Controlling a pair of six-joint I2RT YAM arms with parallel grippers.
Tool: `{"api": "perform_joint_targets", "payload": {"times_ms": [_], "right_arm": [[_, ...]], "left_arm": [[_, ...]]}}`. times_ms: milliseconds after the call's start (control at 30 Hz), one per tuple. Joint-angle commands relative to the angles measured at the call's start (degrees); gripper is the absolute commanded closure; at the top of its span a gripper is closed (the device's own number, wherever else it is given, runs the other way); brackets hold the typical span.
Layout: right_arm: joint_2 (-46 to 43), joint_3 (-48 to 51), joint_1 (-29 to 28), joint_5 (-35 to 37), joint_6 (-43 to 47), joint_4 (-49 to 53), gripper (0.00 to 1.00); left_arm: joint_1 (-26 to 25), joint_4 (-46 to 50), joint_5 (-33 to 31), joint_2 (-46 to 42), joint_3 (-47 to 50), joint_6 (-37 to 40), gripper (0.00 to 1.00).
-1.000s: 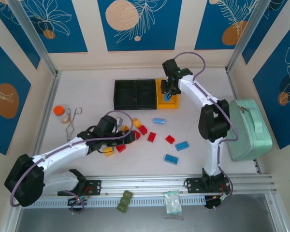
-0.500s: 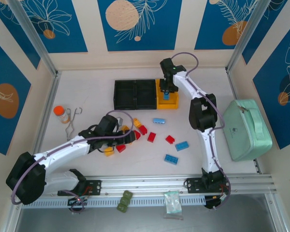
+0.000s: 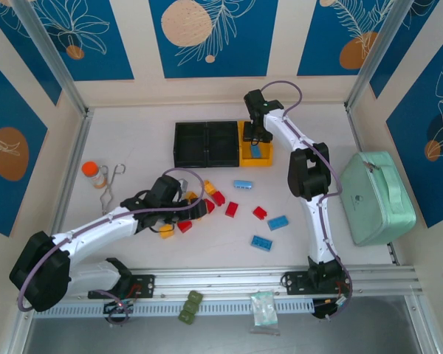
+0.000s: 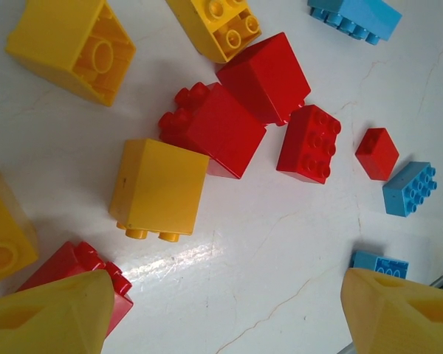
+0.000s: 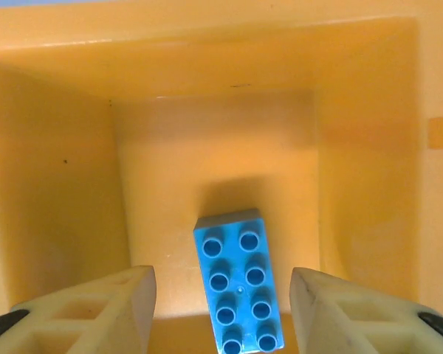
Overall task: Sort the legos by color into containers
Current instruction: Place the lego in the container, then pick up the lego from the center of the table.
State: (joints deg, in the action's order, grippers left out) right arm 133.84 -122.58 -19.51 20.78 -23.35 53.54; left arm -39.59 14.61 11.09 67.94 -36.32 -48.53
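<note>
The right pincer (image 5: 220, 295) is held just above the yellow bin (image 5: 59, 184), its fingers spread and released. One light blue brick (image 5: 238, 284) lies flat on the floor of that bin, studs up, between the two fingers, with a clear gap on either side, so it is not gripped. This brick is judged to be sorted.

The two black bins (image 3: 179, 144) are joined to the left of the yellow bin; nothing can be made out inside them.

Most of the task is judged to be left. On the bench (image 3: 133, 147), nearer the arm bases than the yellow bin, loose legos are scattered: a light blue piece (image 3: 243, 184) just in front of the bin, then two red bricks (image 3: 232, 209) and two more blue bricks (image 3: 278, 222) further out.

Well out from the yellow bin and to its left, a mixed red and yellow cluster (image 4: 214, 129) is gathered. The left pincer (image 4: 225, 310) is poised low over that cluster, spread wide, with nothing grasped between its fingers. No red or yellow piece is seen sorted yet.
</note>
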Motion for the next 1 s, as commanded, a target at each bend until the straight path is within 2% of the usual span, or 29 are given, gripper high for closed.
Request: {"api": "perform_joint_targets", "payload": {"times_ms": [0,333,400,533,733,967], "right_arm": [[-9.8,3.9,-0.8,0.0,0.1,-0.1,0.48],[-36.7,36.0,-4.6,-4.7,-3.3,-9.2,0.43],[-40.6,41.5,-5.4,-5.3,-3.7,-9.7,0.41],[-47.0,52.1,-6.1,-8.3,-3.3,-11.6,0.38],[-52.3,65.3,-6.7,-13.0,-1.9,-16.2,0.31],[-50.0,72.0,-7.6,-15.8,-1.9,-21.7,0.3]], "left_arm": [[-0.8,2.8,-2.6,-1.9,-1.9,-0.8,0.21],[-0.7,12.8,-5.6,-2.9,-6.1,5.6,0.2],[-0.7,12.7,-3.7,-2.3,-7.2,8.8,0.19],[-1.0,8.9,3.8,-2.4,-7.8,12.9,0.18],[-2.4,7.6,5.2,-0.7,-8.1,13.6,0.18],[-5.2,4.8,4.4,2.5,-7.7,12.0,0.18]]}}
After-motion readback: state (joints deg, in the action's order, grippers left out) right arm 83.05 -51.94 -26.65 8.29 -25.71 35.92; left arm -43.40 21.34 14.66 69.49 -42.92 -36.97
